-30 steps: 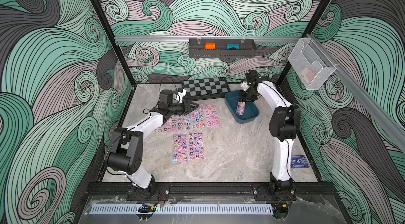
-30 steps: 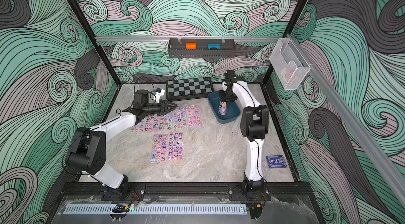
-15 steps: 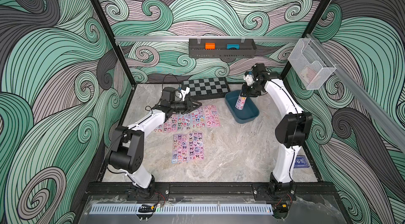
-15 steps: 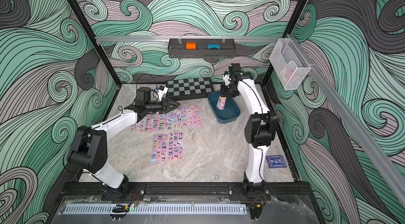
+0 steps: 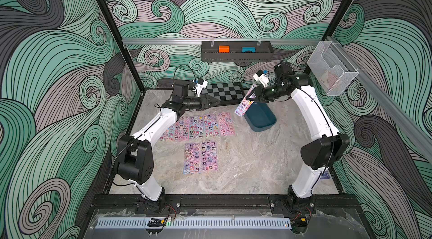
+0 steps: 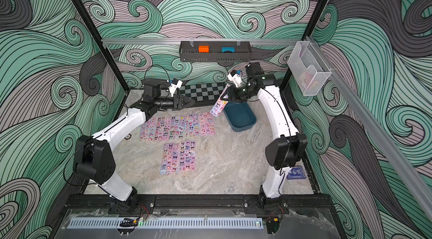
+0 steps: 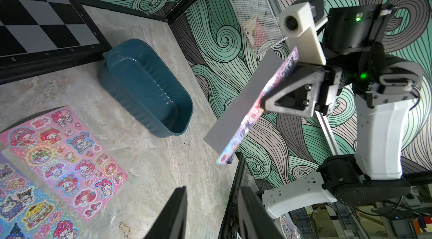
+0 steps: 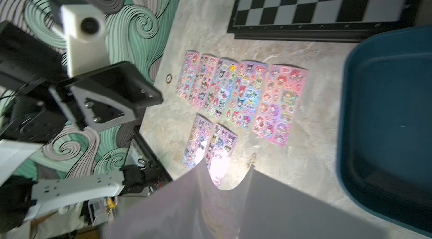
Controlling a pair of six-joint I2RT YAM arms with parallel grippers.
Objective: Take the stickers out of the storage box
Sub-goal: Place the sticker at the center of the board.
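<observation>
I read small letters on the near frame edge of the chessboard [image 7: 39, 15] in the left wrist view: d, c, b. A fourth mark by the right corner is too small to tell. The marks on its right edge are illegible too. The dark blue card box [image 6: 296, 172], near right, has a pale print I can't read. The sticker sheets [image 5: 201, 126] show cartoon figures, with no legible lettering.

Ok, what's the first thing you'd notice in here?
The swirly green walls jump out first, wrapping the whole space. Next, the right claw holds a shiny sticker sheet in the air by the teal storage box at the back right. Seven more sheets lie flat on the marble table, left of the box.
</observation>
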